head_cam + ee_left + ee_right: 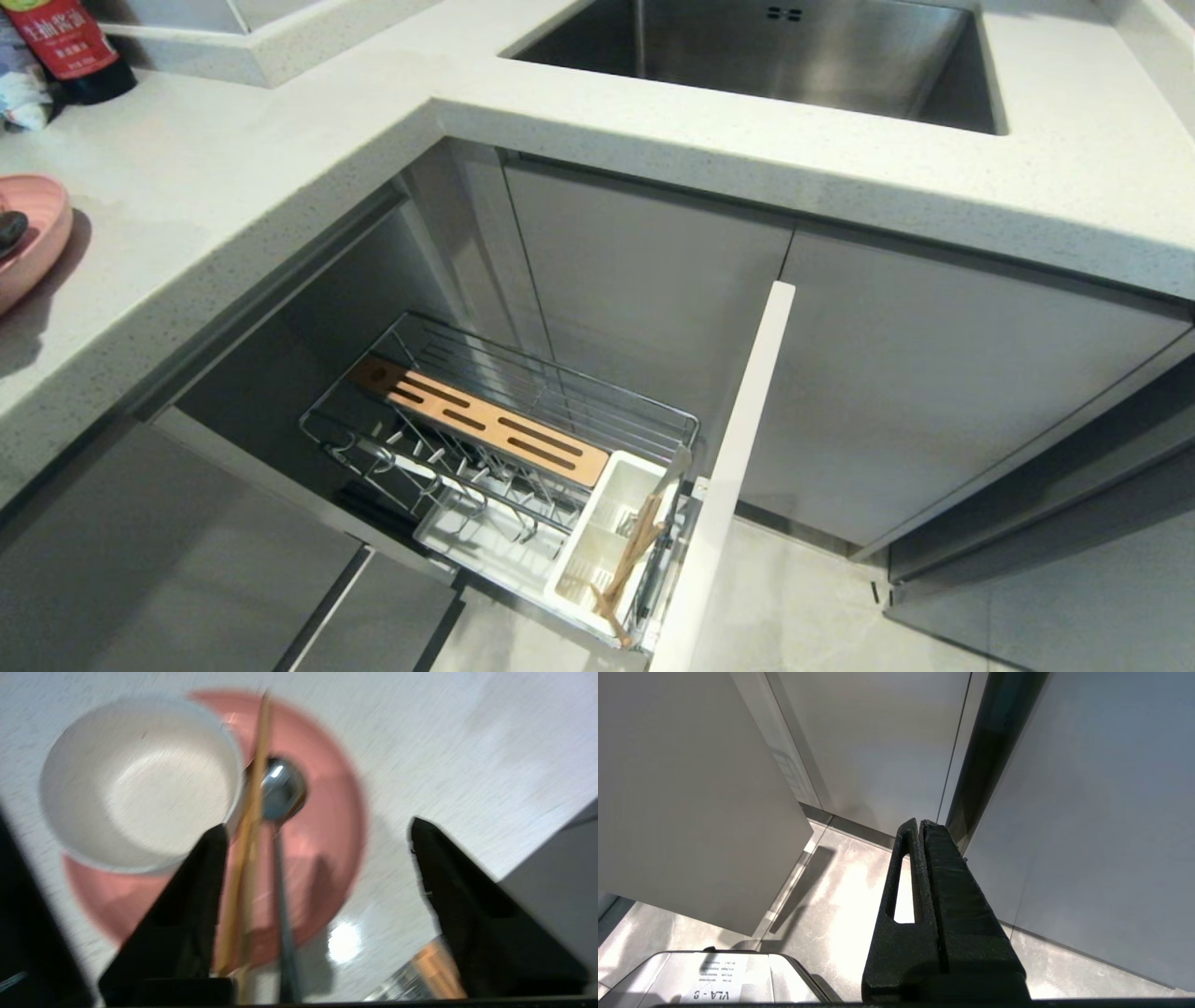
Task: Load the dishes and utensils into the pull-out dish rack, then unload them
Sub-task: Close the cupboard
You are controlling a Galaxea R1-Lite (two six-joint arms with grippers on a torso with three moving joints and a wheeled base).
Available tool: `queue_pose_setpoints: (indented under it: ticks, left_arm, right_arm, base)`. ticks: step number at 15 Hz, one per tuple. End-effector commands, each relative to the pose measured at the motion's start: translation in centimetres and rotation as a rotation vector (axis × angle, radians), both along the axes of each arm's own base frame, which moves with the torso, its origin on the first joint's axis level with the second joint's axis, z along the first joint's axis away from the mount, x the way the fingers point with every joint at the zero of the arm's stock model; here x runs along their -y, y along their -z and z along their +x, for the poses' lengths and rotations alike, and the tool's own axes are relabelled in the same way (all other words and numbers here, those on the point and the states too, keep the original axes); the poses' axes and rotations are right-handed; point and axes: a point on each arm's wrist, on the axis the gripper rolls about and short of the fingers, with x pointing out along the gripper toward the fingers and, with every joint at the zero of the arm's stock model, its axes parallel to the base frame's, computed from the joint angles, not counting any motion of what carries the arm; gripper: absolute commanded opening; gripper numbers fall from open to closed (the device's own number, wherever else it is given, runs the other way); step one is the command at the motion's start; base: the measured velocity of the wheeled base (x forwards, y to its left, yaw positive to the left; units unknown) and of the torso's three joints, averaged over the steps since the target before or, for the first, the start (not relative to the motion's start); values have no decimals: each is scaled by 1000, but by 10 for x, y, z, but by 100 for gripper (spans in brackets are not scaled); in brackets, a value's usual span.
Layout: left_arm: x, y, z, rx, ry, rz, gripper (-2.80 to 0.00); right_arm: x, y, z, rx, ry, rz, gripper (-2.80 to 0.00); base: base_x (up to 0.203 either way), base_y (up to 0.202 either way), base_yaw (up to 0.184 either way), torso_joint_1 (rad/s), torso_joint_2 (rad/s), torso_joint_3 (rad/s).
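Head view: the pull-out dish rack (523, 448) stands open below the counter, with wooden sticks in its white box. The pink plate (33, 238) waits on the counter, up left of the rack.

Left wrist view: the left gripper (317, 833) hangs spread over the plate, holding nothing. The bowl (140, 784), chopsticks (252, 807) and spoon (280, 793) sit on it, probably staged.

Right wrist view: the right gripper (920, 828) is pressed together, parked near the floor.

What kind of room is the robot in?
Most likely a kitchen. There is a steel sink set in a pale countertop, a pull-out dish rack open under it, and a pink plate with a bowl on the counter.
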Motion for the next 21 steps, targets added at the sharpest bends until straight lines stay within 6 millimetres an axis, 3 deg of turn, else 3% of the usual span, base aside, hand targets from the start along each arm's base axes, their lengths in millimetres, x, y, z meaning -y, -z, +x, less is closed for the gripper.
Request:
queue_pose_setpoints:
  ticks: [1, 6, 9, 13, 16, 19, 21]
  left_arm:
    - [3, -8, -11, 120, 16, -7, -280]
    - [13, -19, -20, 300, 109, -146, -280]
    - [31, -19, -25, 316, 300, -280, -280]
    - [63, 0, -20, 132, 552, -373, -280]
    - [103, 26, -13, -67, 728, -396, -280]
    - [141, 53, -8, -251, 797, -413, -280]
    - [160, 65, -15, -330, 859, -414, -280]
  right_arm:
    - [0, 0, 0, 2, -1, 1, -280]
    - [0, 0, 0, 0, -1, -1, -280]
    - [0, 0, 0, 0, -1, -1, -280]
    - [0, 0, 0, 2, -1, 0, -280]
    - [0, 0, 0, 2, -1, -1, -280]
    - [0, 0, 0, 1, -1, 1, -280]
    - [0, 0, 0, 0, -1, -1, -280]
  base:
    - [0, 0, 0, 0, 0, 0]
    - [0, 0, 0, 0, 0, 0]
    - [0, 0, 0, 0, 0, 0]
    - [0, 0, 0, 0, 0, 0]
    - [0, 0, 0, 0, 0, 0]
    - [0, 0, 0, 0, 0, 0]
    - [0, 0, 0, 0, 0, 0]
